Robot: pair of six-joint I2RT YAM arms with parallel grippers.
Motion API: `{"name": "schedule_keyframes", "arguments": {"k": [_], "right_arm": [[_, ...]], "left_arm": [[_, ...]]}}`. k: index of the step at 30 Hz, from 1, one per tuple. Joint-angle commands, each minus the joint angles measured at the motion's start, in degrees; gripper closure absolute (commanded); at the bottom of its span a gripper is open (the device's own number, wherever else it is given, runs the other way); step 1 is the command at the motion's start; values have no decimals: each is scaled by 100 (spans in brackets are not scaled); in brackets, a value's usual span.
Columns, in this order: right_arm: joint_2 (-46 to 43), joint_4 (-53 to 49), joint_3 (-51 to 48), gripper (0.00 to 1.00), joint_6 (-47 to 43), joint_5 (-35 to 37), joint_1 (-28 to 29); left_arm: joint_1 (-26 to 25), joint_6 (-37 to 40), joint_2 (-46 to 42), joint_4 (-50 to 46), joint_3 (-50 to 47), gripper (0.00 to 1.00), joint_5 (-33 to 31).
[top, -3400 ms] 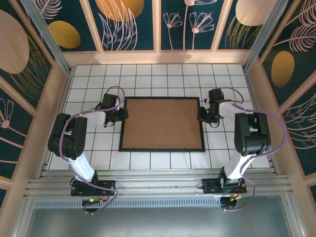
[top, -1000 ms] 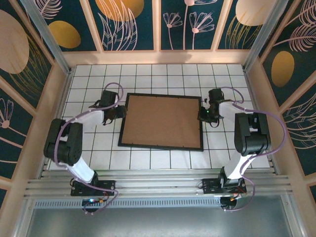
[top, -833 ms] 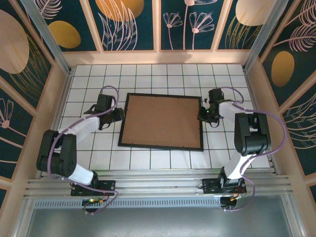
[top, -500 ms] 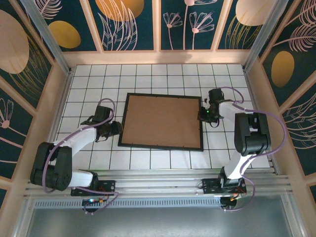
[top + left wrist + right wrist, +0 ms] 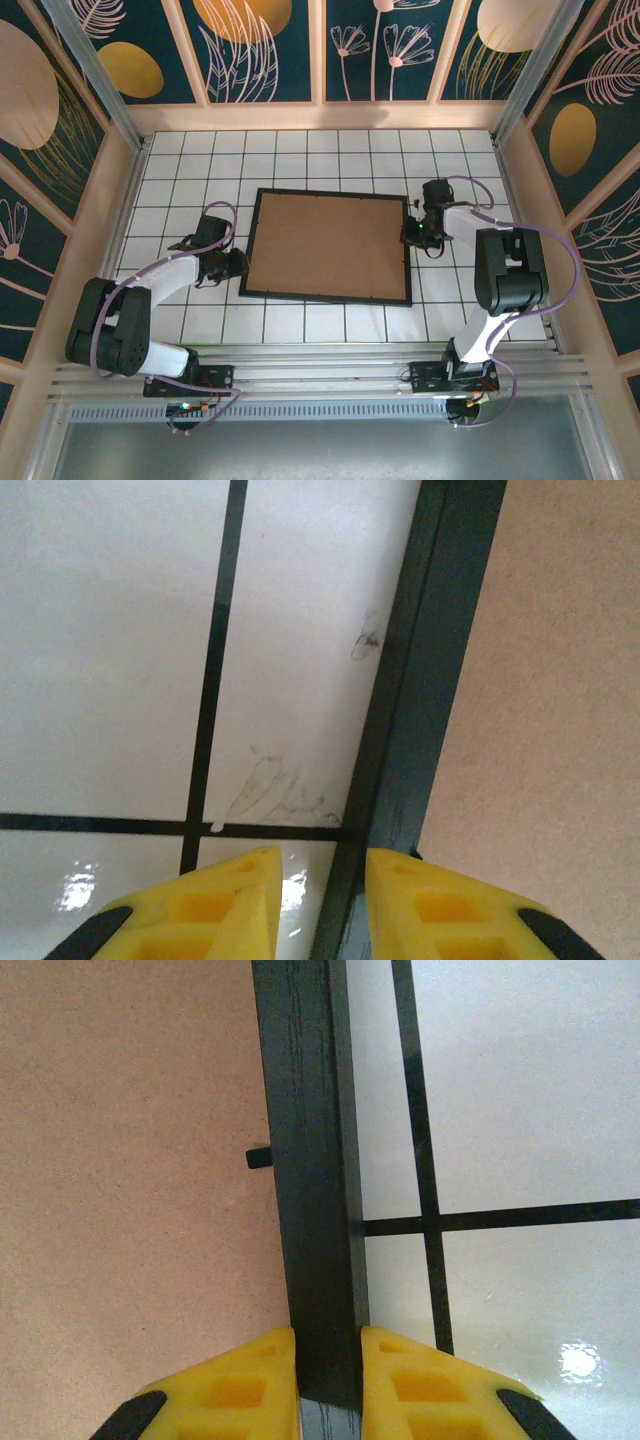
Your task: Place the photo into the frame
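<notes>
Frame (image 5: pixel 330 298) flat on the bench (image 5: pixel 300 160), back up, brown board (image 5: pixel 328 245) filling its opening, with anything beneath hidden. Right fingers (image 5: pixel 250 1370) pinching the right rail, bases cut off at the picture's edge. Left fingers (image 5: pixel 230 890) slightly parted at the left rail's outer edge, near the front corner, gripping nothing. Touching the rail or just above it, impossible to tell.

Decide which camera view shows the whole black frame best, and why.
Top external: the frame lies whole, all four black edges around the brown backing board. The left wrist and right wrist views each give a short, close stretch of one edge.
</notes>
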Motion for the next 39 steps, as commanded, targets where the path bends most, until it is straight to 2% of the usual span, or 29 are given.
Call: {"name": "schedule_keyframes", "arguments": {"k": [1, 12, 28, 39], "right_arm": [[120, -42, -100, 81, -47, -70, 56], [119, -57, -105, 81, -69, -56, 51], [155, -31, -113, 81, -35, -113, 92], [157, -39, -121, 81, -27, -105, 152]], "left_arm": [[-23, 90, 95, 203, 94, 70, 85], [-61, 168, 321, 382, 93, 67, 392], [-426, 273, 708, 444, 111, 66, 658], [-686, 315, 842, 376, 132, 61, 408]]}}
